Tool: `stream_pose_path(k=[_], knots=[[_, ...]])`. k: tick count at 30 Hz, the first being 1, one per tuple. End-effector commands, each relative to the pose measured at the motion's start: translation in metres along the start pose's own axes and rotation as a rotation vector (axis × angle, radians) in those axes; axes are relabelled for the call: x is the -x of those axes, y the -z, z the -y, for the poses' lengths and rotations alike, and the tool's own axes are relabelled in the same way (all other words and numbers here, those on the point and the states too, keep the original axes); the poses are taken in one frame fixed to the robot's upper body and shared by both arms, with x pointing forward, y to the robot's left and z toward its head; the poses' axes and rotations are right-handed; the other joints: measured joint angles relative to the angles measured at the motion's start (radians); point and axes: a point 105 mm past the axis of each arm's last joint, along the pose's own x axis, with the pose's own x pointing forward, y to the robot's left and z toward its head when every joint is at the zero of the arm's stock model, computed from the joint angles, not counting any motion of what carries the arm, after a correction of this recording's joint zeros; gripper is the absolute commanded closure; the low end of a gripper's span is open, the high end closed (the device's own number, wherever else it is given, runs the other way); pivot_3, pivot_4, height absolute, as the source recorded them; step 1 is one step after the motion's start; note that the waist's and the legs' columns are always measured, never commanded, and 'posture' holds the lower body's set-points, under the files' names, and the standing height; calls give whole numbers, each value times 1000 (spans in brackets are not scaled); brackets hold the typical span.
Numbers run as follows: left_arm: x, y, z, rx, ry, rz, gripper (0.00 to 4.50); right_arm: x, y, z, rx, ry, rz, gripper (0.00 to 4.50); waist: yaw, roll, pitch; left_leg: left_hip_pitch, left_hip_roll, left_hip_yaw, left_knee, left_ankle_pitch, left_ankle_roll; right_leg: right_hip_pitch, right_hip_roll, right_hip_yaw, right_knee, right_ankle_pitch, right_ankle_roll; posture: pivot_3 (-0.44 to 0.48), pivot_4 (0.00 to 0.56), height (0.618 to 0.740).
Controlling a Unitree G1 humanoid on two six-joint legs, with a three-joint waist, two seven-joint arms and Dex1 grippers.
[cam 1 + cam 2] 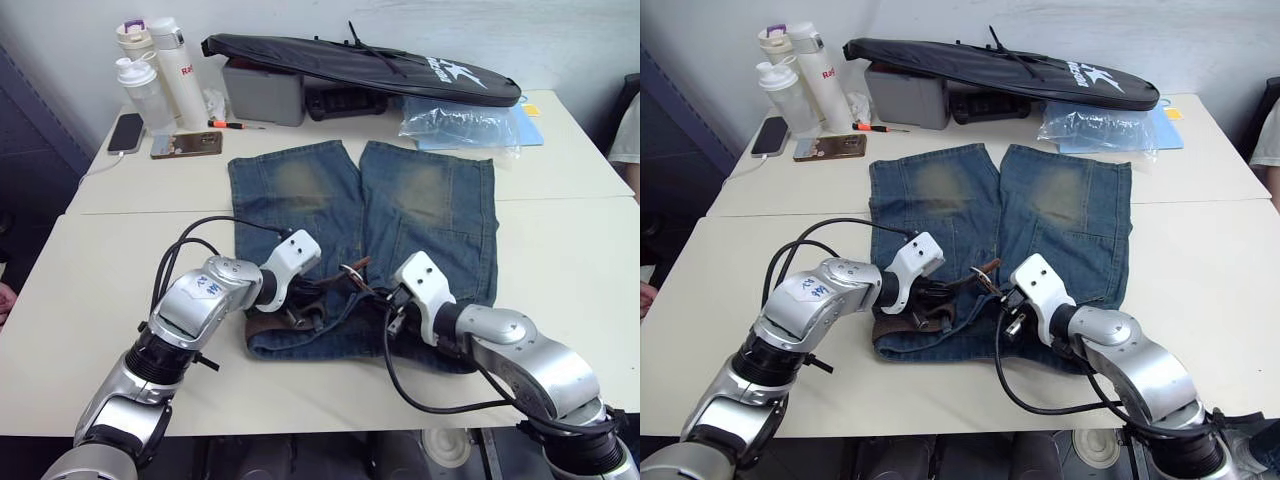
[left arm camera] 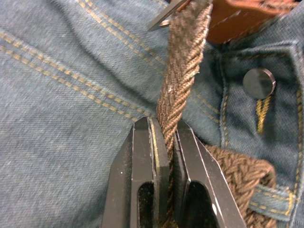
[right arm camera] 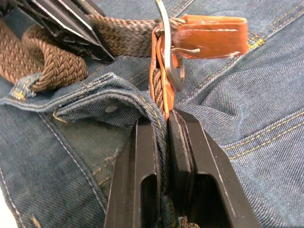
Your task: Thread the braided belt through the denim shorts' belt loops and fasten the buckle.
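Both arms reach in from the near edge of the desk, and each tool is clenched on strap. Largest of the task's things, the denim shorts lie flat in the middle of the desk, legs pointing away, waistband toward the robot. Along that waistband the braided belt already runs; one of the belt loops has the weave passing under it, so the threading looks largely done, though I cannot tell whether every loop is caught. The left tool pinches the free braided end, which leads up to the tan leather end. The right tool grips the strap just behind the buckle, whose silver frame stands on edge above the fly, with the belt crossing through it. I judge the fastening under way but unfinished: the prong does not yet look seated in the weave.

As for writing, a white bottle at the far left shows red letters starting "Re", and the long black bag carries a white logo I cannot read.
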Motion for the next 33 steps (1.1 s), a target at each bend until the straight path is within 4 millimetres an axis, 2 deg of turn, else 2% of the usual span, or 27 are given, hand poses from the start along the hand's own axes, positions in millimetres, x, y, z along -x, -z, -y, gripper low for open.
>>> stream_pose_path(k=[1, 5, 10, 17, 20, 24, 28, 30, 33], knots=[[-6, -16, 6, -59, 28, 40, 4500, 0, -14, -22, 90, -117, 52, 4467, 1, 0, 0, 0, 0, 0, 0, 0, 0, 0, 0, 0, 0, 0, 0, 0, 150, 740], [-13, -28, 9, -78, 40, 64, 4500, 2, -12, -29, 116, -189, 44, 4467, 4, -1, 1, 0, 0, 0, 1, 0, 0, 0, 0, 0, 0, 0, 0, 0, 150, 740], [-16, -47, 14, -57, 70, 119, 4500, 4, -9, -26, 174, -192, 31, 4467, 3, -2, 1, 0, 0, 1, 1, -1, 1, 0, 0, 1, -1, 0, 1, 0, 150, 740], [-20, -47, 24, -67, 99, 120, 4500, 4, -5, -22, 217, -193, 1, 4467, 2, -3, 1, 0, 0, 2, 2, -1, 0, 0, 1, 1, -1, 0, 1, 0, 150, 740], [-20, -44, 25, -68, 98, 113, 4500, 8, -8, -18, 182, -195, 11, 4467, 3, -3, 1, -1, 0, 2, 3, -1, 0, 0, 1, 2, -1, 1, 1, 0, 150, 740], [-18, -40, 20, -68, 89, 102, 4500, 20, -18, -13, 212, -209, 22, 2746, 5, -3, 1, -1, 0, 2, 3, -2, 0, 0, 1, 2, -1, 1, 1, 0, 150, 740], [-17, -38, 16, -70, 82, 98, 4500, 41, -32, -12, 239, -262, 14, 792, 11, -3, 1, -1, 0, 2, 5, -2, 1, 0, 0, 2, -1, 1, 2, 0, 150, 740], [-17, -38, 15, -72, 80, 97, 4500, 51, -36, -12, 245, -291, -4, 65, 17, -4, 2, -1, 0, 3, 5, -2, 1, 0, 1, 2, -2, 1, 2, 0, 150, 740], [-17, -38, 15, -73, 78, 98, 4500, 65, -45, -5, 263, -306, -27, 65, 23, -4, 2, -1, 0, 3, 6, -3, 1, 0, 1, 2, -5, 1, 2, 0, 150, 740]])
